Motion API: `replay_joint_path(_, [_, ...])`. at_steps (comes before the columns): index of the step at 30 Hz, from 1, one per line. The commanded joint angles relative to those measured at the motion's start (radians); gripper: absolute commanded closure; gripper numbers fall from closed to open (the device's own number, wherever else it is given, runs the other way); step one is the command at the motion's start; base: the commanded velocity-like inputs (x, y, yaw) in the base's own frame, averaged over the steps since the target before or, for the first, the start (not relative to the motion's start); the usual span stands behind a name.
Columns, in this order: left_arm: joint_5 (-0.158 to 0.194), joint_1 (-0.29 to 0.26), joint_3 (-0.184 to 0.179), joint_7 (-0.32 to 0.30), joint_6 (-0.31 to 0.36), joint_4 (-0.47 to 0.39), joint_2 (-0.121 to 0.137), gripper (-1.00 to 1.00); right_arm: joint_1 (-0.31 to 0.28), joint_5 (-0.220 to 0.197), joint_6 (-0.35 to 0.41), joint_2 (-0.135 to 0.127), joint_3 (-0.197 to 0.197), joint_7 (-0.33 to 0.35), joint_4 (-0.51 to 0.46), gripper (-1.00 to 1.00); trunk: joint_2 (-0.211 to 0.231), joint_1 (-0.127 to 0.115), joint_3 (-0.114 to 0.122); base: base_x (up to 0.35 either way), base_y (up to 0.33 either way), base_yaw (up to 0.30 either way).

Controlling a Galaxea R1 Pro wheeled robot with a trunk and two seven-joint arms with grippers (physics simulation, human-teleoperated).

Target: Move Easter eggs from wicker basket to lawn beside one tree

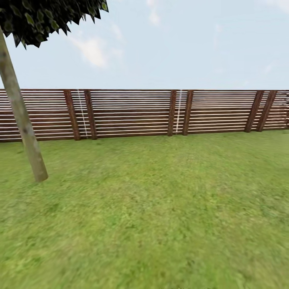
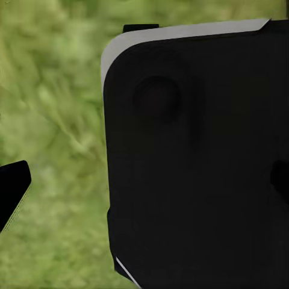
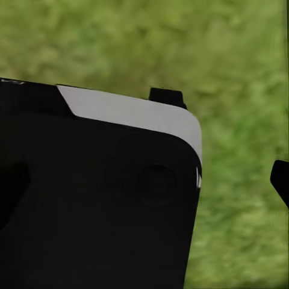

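Observation:
A tree (image 1: 22, 120) with a slim, bare, mottled grey-green trunk leans at the far left of the lawn (image 1: 152, 208), its dark leafy crown (image 1: 44, 16) at the top corner. The three Easter eggs and the wicker basket are out of view. In the left wrist view one dark fingertip (image 2: 13, 192) pokes in over blurred grass (image 2: 54, 120). In the right wrist view one dark fingertip (image 3: 280, 180) shows at the edge over grass (image 3: 241, 72). Nothing is seen between the fingers, and the gap between them is hidden.
A brown horizontal-slat wooden fence (image 1: 132, 114) closes the lawn's far side, with sky above. Open grass runs from the trunk to the fence and across to the right. A large black rounded panel with a pale grey edge (image 2: 198, 162) (image 3: 96, 198) blocks much of each wrist view.

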Motion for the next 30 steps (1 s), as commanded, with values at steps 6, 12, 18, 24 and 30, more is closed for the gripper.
replay_joint_path(6, [-0.001,0.001,0.0,0.0,-0.001,-0.002,-0.004,-1.0,-0.001,0.009,-0.003,0.001,0.002,0.0,0.001,-1.0,0.0,0.0,-0.001,0.0,0.0,-0.286])
replay_joint_path(12, [0.0,0.001,0.001,0.0,-0.001,-0.002,-0.006,-1.0,-0.001,0.009,-0.003,0.0,0.002,0.0,0.001,-1.0,0.0,0.0,-0.001,0.0,0.0,-0.286])
replay_joint_path(18, [-0.002,0.001,0.0,-0.001,0.001,-0.002,-0.006,-1.0,-0.001,0.009,-0.003,0.001,0.002,0.0,0.001,-1.0,0.0,0.0,-0.001,0.0,0.0,-0.286])
replay_joint_path(24, [-0.002,0.001,0.0,-0.018,0.002,-0.002,-0.007,-1.0,-0.001,0.009,-0.003,0.0,0.001,0.0,0.001,-1.0,0.0,0.0,0.0,0.053,0.0,-0.286])
replay_joint_path(30, [-0.002,0.001,0.001,-0.02,0.0,-0.002,-0.006,-1.0,-0.001,0.009,-0.003,0.0,0.001,0.0,0.001,-1.0,0.0,0.0,0.002,0.034,0.0,-0.286])
